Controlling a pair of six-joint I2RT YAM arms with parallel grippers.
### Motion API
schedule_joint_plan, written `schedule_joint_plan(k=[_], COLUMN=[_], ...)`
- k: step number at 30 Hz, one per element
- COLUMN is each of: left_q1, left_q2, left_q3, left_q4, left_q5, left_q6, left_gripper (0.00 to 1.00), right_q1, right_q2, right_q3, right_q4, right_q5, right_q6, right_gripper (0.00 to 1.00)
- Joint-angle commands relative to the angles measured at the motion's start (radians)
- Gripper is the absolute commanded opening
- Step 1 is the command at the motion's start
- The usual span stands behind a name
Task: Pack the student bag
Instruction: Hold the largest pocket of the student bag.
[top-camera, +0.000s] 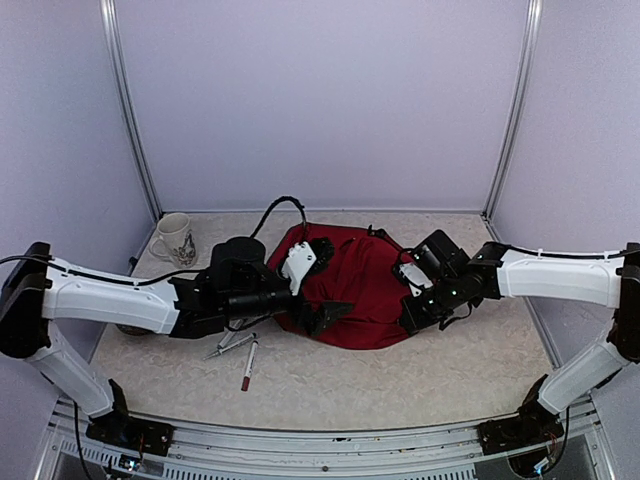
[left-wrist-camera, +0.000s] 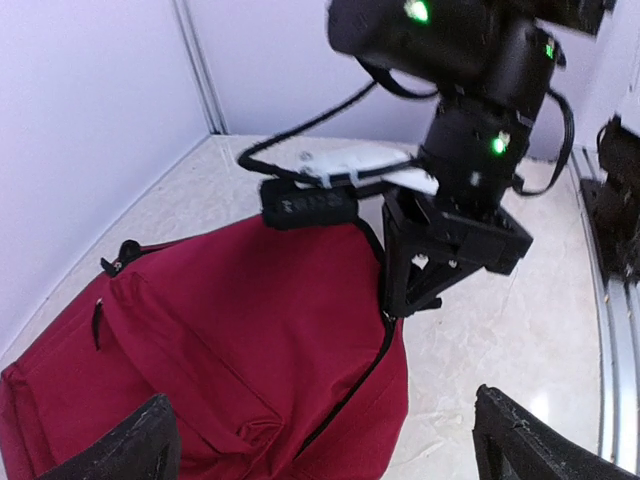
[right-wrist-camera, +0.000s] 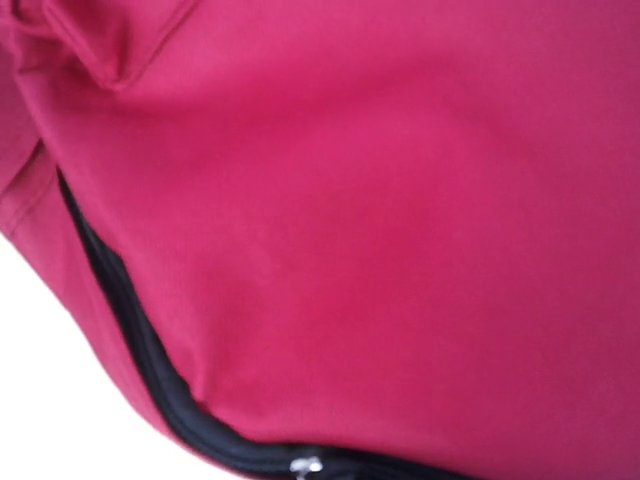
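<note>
Opening the student bag (left-wrist-camera: 230, 330) looks like the step in hand; the zip (left-wrist-camera: 355, 385) reads closed along the stretch I can see. Left pincer (left-wrist-camera: 335, 442): jaws spread wide, empty, hovering over the bag's front panel, with the bag lying flat right under and ahead of its tips. Right pincer (left-wrist-camera: 410, 300): closed, facing the left one across the bag, tips on the raised bag edge at the zip's far end. It seems pinched on fabric or the pull, can't tell which.

To do it well:
- Hold the right pinch steady and slightly up so the zip line stays taut.
- Bring the left pincer down on the panel just beside the zip, near the right pincer's tips, not mid-panel where cloth only bunches.
- Pinch one layer, then pull away from the right pincer.

Pens (top-camera: 233, 345) lie on the table (top-camera: 400, 380) on the near side of the left pincer, by its forearm. Mug (top-camera: 176, 240) sits well apart behind it.
</note>
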Motion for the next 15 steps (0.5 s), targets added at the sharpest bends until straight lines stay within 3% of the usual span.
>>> schedule_joint_plan(k=[1,6,15], left_q1=[-0.050,-0.059,-0.067], left_q2=[0.141,0.270,0.499], left_q3=[0.107,0.199,0.404], left_q4=[-0.054,-0.127,-0.241], left_q5=[0.027,0.033,-0.038], left_q6=[0.229,0.385,0.494], left_gripper=[0.99,0.91,0.56], right_q1=[-0.012,-0.017,-0.022], right_q2=[-0.001,0.023,0.003], right_q3=[-0.010,-0.022,-0.032], right_q4=[0.066,0.097,0.092], right_q5=[-0.059,-0.083,-0.071], right_q6=[-0.028,-0.032,-0.018], right_gripper=[0.00,0.00,0.00])
